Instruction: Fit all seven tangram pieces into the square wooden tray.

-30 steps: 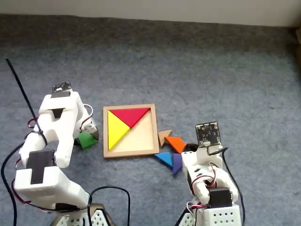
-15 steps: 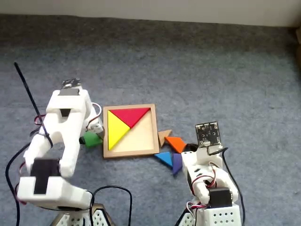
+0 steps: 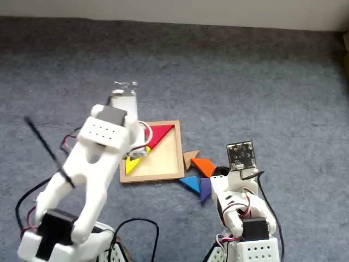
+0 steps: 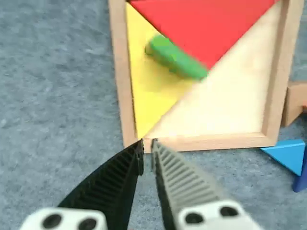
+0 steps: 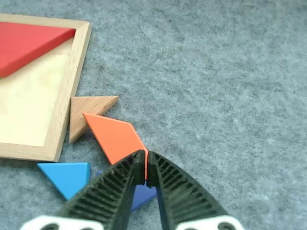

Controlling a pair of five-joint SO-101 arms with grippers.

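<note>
The square wooden tray [image 3: 179, 150] holds a red triangle [image 3: 162, 132] and a yellow triangle [image 3: 131, 165]. In the left wrist view a green piece [image 4: 175, 57] is tilted in mid-air above the yellow triangle [image 4: 151, 81] and the red triangle [image 4: 206, 24]. My left gripper [image 4: 147, 143] is shut and empty, hanging over the tray's near rim. My right gripper [image 5: 146, 160] is shut and empty above the edge of the orange piece [image 5: 112, 135]. A tan triangle [image 5: 88, 109], a blue triangle [image 5: 67, 176] and a purple piece [image 3: 205, 189] lie beside the tray.
Grey carpet covers the whole table. The loose pieces cluster by the tray's right side, in front of the right arm's base [image 3: 245, 240]. The left arm [image 3: 92, 164] stretches over the tray's left half. A black cable [image 3: 46, 147] sticks out on the left.
The left arm swung from left of the tray to over it. The green piece, earlier on the carpet by the tray's left rim, is now in mid-air over the tray. The right arm stayed still.
</note>
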